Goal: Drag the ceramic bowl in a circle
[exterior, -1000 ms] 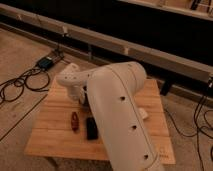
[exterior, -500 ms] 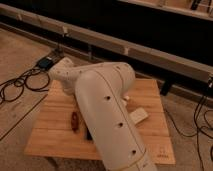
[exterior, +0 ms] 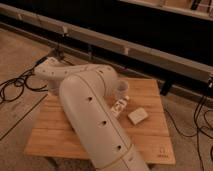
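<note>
The bowl is not showing anywhere; the arm (exterior: 92, 117) is covering the left and middle of the table (exterior: 150, 92), so the bowl is probably lying hidden behind it, and I cannot say just where; nothing visible is proving that any part of the circle is done, so I am judging the drag as wholly or mostly left to do. The gripper (exterior: 120, 106) is hanging low over the table's back left corner, just beside the arm's bulk; whether it is apart, together or clamped on something I cannot tell. A white box (exterior: 137, 116) is lying to the right of the arm, well away from the gripper; it is sitting where a wide circle might be sweeping, so it is risking a knock. Cables (exterior: 15, 87) are trailing over the floor, well apart from the table top.
</note>
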### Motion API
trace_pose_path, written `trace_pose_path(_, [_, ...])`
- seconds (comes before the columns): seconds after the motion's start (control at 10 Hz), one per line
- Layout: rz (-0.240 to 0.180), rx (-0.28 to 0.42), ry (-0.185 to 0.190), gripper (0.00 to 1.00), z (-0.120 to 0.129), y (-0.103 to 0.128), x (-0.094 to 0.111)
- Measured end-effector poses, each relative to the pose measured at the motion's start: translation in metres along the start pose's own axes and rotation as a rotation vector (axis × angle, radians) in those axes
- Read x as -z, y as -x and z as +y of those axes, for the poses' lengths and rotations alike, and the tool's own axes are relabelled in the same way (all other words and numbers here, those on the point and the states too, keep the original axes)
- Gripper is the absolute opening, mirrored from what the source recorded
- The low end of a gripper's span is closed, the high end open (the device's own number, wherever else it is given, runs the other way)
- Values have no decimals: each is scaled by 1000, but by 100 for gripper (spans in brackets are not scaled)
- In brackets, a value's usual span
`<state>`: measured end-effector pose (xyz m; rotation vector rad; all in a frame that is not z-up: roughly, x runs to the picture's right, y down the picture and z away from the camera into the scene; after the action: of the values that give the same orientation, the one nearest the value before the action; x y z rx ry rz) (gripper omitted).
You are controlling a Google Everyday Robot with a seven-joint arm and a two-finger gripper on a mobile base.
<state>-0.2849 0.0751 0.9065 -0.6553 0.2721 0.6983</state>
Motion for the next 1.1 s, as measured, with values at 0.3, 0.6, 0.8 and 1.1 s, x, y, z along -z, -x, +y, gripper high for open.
trace_pose_path(0.3, [52, -78, 8, 2, 14, -28, 10])
trace_pose_path(0.6, [95, -195, 11, 2, -4, -74, 13])
trace_pose_path(0.8, [116, -270, 9, 2, -25, -102, 11])
trace_pose_path(1.1, [123, -342, -15, 2, -74, -119, -2])
